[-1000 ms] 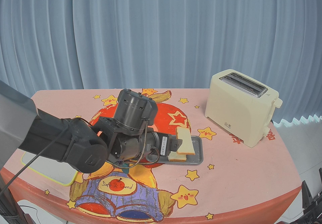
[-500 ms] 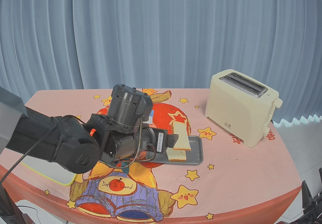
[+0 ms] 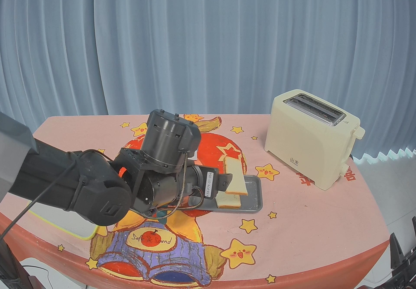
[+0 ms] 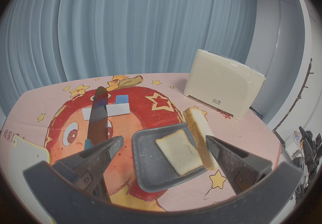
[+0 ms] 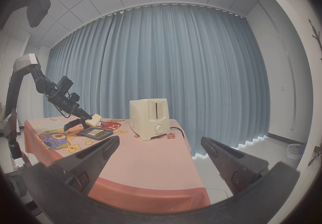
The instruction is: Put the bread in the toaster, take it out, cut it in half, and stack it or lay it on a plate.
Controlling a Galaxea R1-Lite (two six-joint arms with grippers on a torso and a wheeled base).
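Over the left side of the grey tray (image 3: pixel 255 204) (image 4: pixel 141 167) my left gripper (image 3: pixel 226 185) (image 4: pixel 164 145) stands open, its fingers wide apart. A bread slice (image 3: pixel 236 176) (image 4: pixel 198 130) hangs tilted against one finger, raised above the tray. A second slice (image 3: pixel 228 201) (image 4: pixel 179 150) lies flat in the tray. The cream toaster (image 3: pixel 312 138) (image 4: pixel 223 83) (image 5: pixel 149 123) stands at the table's right, slots empty. My right gripper (image 5: pixel 157 154) hangs open and empty off the table's right end, facing the toaster.
A knife (image 4: pixel 98 114) lies on the cloth left of the tray, next to a white and blue block (image 4: pixel 114 107). A white cutting board (image 3: pixel 65 220) (image 4: pixel 28 149) sits near the table's left front edge. Bare cloth lies between tray and toaster.
My left gripper drew back a little to the left, and the tilted slice shifted left with it and hangs a little higher. More of the flat slice shows in the tray.
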